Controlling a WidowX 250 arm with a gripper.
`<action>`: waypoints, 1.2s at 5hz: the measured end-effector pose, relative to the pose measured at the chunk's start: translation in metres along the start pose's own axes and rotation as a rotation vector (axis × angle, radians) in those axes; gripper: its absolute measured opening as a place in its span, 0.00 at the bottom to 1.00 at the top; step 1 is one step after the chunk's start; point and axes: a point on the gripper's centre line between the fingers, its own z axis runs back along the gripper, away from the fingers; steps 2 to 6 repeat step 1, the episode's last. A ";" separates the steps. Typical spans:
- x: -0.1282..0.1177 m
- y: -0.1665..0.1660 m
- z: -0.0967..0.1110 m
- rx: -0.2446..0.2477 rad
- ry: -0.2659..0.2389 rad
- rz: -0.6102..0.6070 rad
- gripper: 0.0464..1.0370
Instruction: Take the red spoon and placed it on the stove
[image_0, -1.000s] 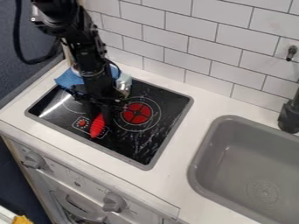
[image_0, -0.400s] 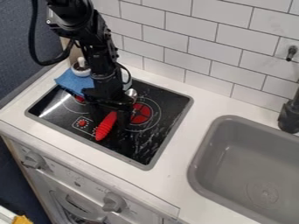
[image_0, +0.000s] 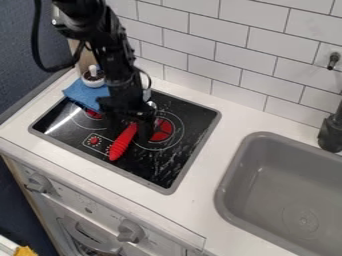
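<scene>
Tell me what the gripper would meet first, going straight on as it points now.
Pointing down, the gripper would likely meet the stovetop; the red spoon, right by it, might come first, as depth is unclear.

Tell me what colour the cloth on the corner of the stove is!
The cloth is blue, best seen in the camera view.

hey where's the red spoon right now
In the camera view, the red spoon is over the front of the stove, its handle just below the gripper, with the big red burner to its right in the picture.
</scene>
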 end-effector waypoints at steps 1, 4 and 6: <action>0.006 -0.008 0.031 -0.002 -0.067 -0.029 0.96; 0.006 -0.008 0.031 -0.002 -0.067 -0.029 0.96; 0.006 -0.008 0.031 -0.002 -0.067 -0.029 0.96</action>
